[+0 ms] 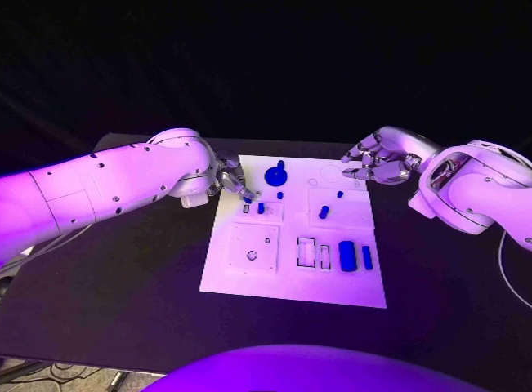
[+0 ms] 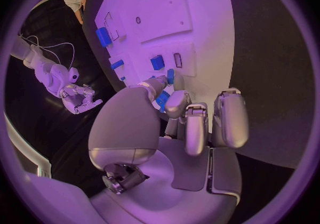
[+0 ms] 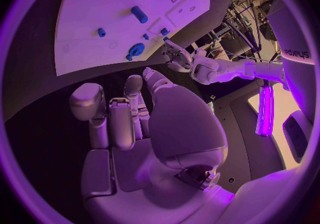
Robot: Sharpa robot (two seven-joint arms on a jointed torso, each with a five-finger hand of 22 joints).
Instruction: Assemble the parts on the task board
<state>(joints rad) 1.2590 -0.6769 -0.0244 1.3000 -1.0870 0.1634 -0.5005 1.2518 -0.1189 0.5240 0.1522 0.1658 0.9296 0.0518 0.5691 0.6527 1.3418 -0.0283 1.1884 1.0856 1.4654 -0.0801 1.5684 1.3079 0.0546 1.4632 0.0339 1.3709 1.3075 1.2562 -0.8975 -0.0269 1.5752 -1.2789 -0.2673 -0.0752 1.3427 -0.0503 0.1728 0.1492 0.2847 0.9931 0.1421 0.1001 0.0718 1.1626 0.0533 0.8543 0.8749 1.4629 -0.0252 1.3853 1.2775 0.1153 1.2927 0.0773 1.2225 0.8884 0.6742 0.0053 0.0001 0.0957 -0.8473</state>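
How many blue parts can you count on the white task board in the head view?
7: a round part at the far edge, small ones at, two bars nearest. The left hand may hide more.
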